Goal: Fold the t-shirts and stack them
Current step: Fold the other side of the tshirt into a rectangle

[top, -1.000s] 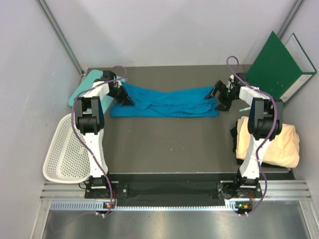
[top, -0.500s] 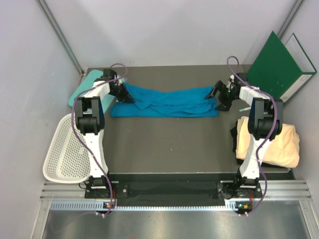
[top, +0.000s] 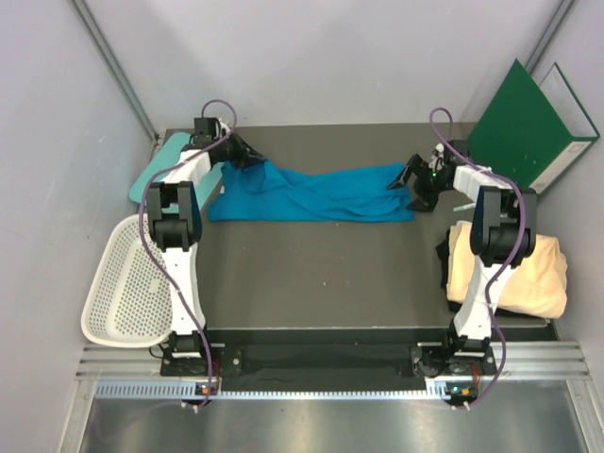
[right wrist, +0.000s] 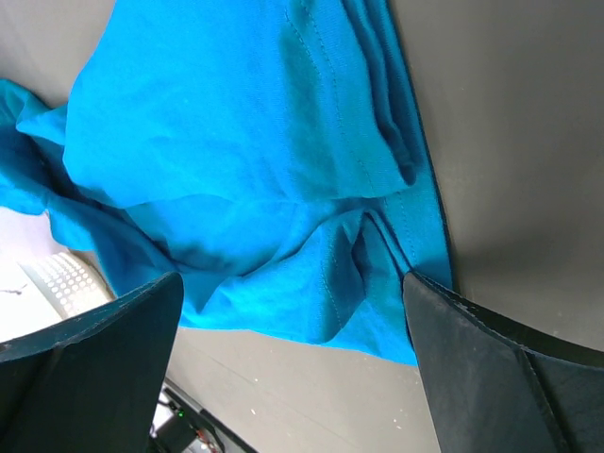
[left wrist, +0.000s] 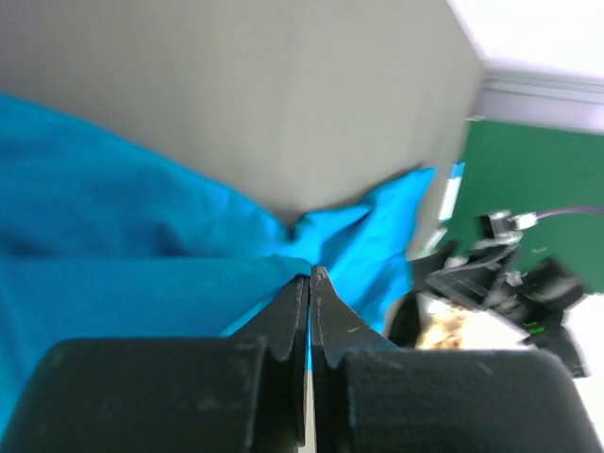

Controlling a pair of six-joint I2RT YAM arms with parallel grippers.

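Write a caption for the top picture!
Left gripper pinches one end of the blue t-shirt; open right gripper hovers at the other.

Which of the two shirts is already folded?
The cream-yellow t-shirt, bundled at far right; the blue t-shirt lies loose and rumpled, stretched wide.

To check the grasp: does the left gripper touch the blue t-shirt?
Touching. Left wrist view: the shut left gripper pinches an edge of the blue t-shirt.

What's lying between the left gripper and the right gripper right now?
The blue t-shirt lies bunched across that stretch, from left gripper to right gripper, seen in the top view.
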